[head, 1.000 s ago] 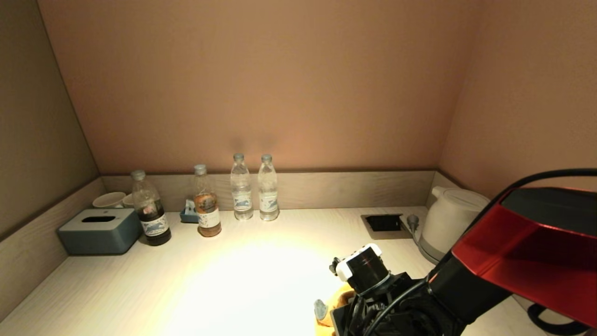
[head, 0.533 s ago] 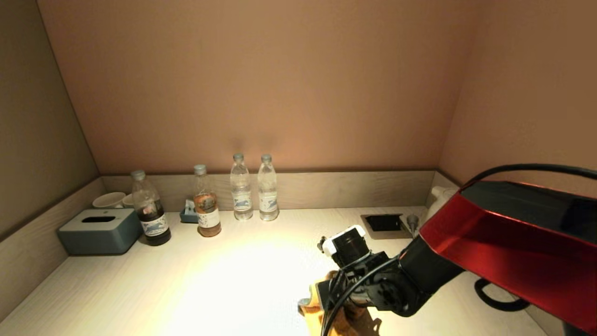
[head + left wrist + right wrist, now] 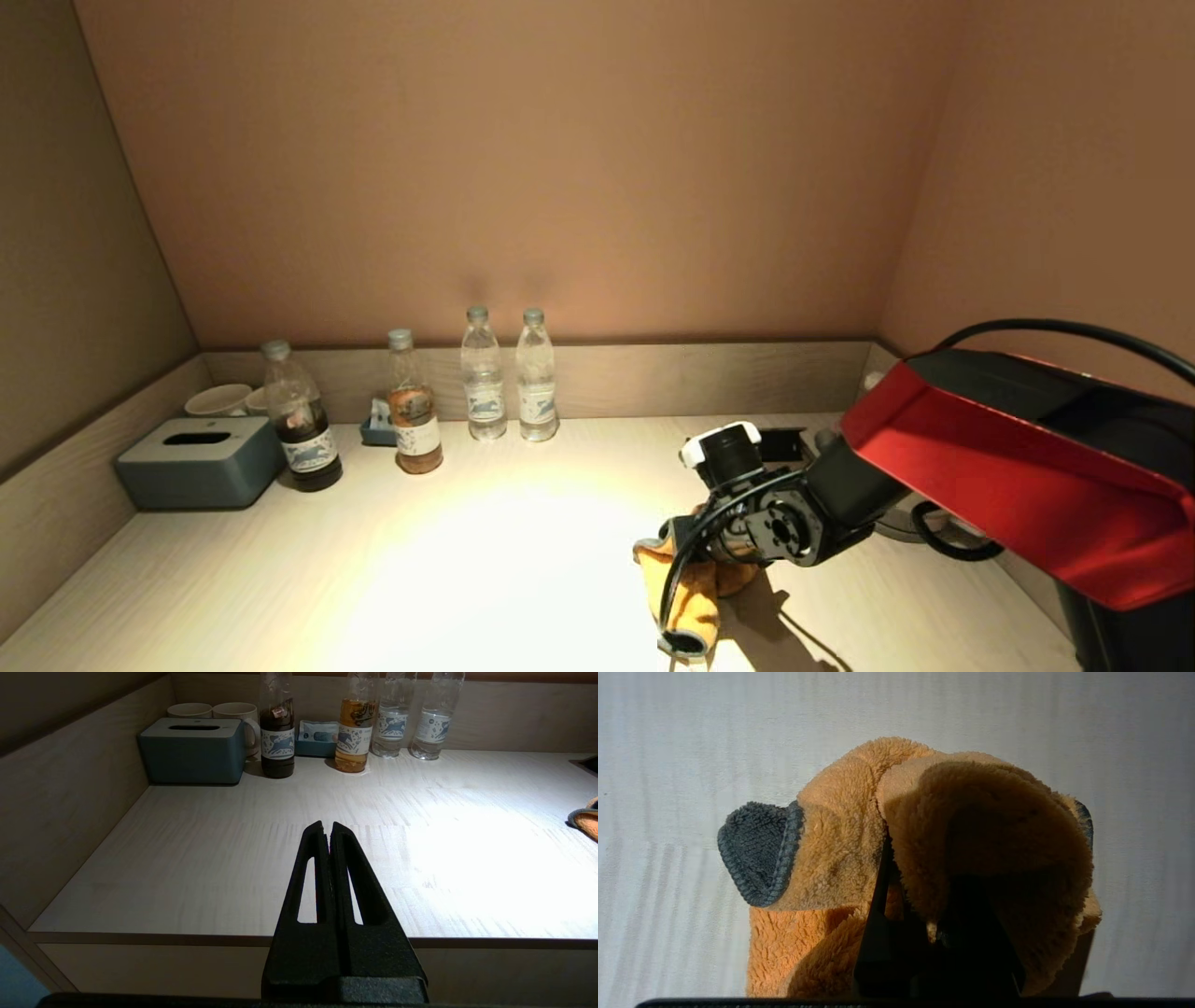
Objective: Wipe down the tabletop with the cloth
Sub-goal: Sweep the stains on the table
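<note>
Right end effector (image 3: 695, 551) is down on the desk (image 3: 280, 579), right of centre and toward the front edge, clenched on the cloth (image 3: 686, 588). Right wrist view: the black fingers (image 3: 878, 924) pinch a fold of the cloth (image 3: 859, 858), and the pile bulges up and over them, hiding the tips. Cloth is a fluffy orange-yellow microfibre rag with dark grey-green stitched edging; one rounded grey-green corner (image 3: 756, 854) sticks out flat to the side, a second bit of edging just shows on the opposite side. It is bunched rather than spread: one lobe lies under the wrist, a longer tail trails toward the front edge and ends in a dark hem, resting on the desk surface. Desk is pale whitish wood grain with a low grey-beige rim, brightly lit mid-surface. Left end effector (image 3: 327, 830) sits parked off the front edge of the desk, fingers pressed together, holding nothing. Along the back rim: two clear water bottles (image 3: 509, 378), an amber-filled bottle (image 3: 414, 406), a dark-filled bottle (image 3: 301, 420). Grey-blue tissue box (image 3: 201, 462) in the back left corner, two pale mugs (image 3: 212, 711) behind it. Black socket recess (image 3: 780, 439) near the back right, partly covered by the right arm.
</note>
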Tool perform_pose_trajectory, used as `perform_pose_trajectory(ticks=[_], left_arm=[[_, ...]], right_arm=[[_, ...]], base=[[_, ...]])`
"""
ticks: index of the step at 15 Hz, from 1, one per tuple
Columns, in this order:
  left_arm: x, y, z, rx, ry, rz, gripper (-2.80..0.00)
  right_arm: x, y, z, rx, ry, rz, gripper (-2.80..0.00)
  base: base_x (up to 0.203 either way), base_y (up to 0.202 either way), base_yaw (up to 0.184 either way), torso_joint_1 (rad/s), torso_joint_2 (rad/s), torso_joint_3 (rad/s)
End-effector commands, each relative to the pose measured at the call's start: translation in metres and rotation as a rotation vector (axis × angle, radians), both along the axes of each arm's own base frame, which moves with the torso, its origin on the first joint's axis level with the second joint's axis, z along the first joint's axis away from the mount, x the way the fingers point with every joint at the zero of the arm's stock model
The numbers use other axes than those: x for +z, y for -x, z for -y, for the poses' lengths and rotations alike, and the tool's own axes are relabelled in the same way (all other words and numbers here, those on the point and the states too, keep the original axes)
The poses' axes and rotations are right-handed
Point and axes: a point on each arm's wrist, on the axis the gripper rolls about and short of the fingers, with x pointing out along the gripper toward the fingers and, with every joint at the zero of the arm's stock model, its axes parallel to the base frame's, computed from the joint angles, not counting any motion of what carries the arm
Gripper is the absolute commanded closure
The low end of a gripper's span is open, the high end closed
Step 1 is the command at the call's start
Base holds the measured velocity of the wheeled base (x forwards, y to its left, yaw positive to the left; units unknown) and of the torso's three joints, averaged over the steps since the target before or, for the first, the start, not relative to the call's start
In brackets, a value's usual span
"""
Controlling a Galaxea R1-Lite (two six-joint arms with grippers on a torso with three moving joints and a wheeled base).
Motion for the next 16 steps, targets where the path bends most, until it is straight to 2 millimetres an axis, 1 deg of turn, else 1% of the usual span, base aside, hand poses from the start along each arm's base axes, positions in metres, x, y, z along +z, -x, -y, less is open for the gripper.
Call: perform_pose_trajectory(ticks=[1, 5, 7, 9, 10, 11, 13, 14, 16], left_arm=[[0.000, 0.000, 0.000, 0.000, 0.001, -0.002, 0.00], [0.000, 0.000, 0.000, 0.000, 0.001, -0.003, 0.00], [0.000, 0.000, 0.000, 0.000, 0.001, -0.002, 0.00], [0.000, 0.000, 0.000, 0.000, 0.001, -0.002, 0.00], [0.000, 0.000, 0.000, 0.000, 0.001, -0.002, 0.00], [0.000, 0.000, 0.000, 0.000, 0.001, -0.002, 0.00], [0.000, 0.000, 0.000, 0.000, 0.001, -0.002, 0.00], [0.000, 0.000, 0.000, 0.000, 0.001, -0.002, 0.00], [0.000, 0.000, 0.000, 0.000, 0.001, -0.002, 0.00]], right_arm=[[0.007, -0.001, 0.020, -0.056, 0.002, 0.004, 0.00], [0.019, 0.013, 0.041, -0.097, 0.007, -0.006, 0.00], [0.026, 0.026, 0.050, -0.111, 0.009, -0.012, 0.00], [0.026, 0.038, 0.054, -0.112, 0.014, -0.030, 0.00], [0.025, 0.047, 0.056, -0.109, 0.018, -0.046, 0.00], [0.027, 0.056, 0.056, -0.099, 0.016, -0.052, 0.00], [0.030, 0.072, 0.048, -0.055, 0.017, -0.054, 0.00], [0.030, 0.072, 0.048, -0.053, 0.017, -0.054, 0.00], [0.030, 0.087, 0.029, 0.025, 0.022, -0.063, 0.00]], base=[[0.000, 0.000, 0.000, 0.000, 0.00, 0.000], [0.000, 0.000, 0.000, 0.000, 0.00, 0.000], [0.000, 0.000, 0.000, 0.000, 0.00, 0.000], [0.000, 0.000, 0.000, 0.000, 0.00, 0.000], [0.000, 0.000, 0.000, 0.000, 0.00, 0.000], [0.000, 0.000, 0.000, 0.000, 0.00, 0.000], [0.000, 0.000, 0.000, 0.000, 0.00, 0.000], [0.000, 0.000, 0.000, 0.000, 0.00, 0.000], [0.000, 0.000, 0.000, 0.000, 0.00, 0.000]])
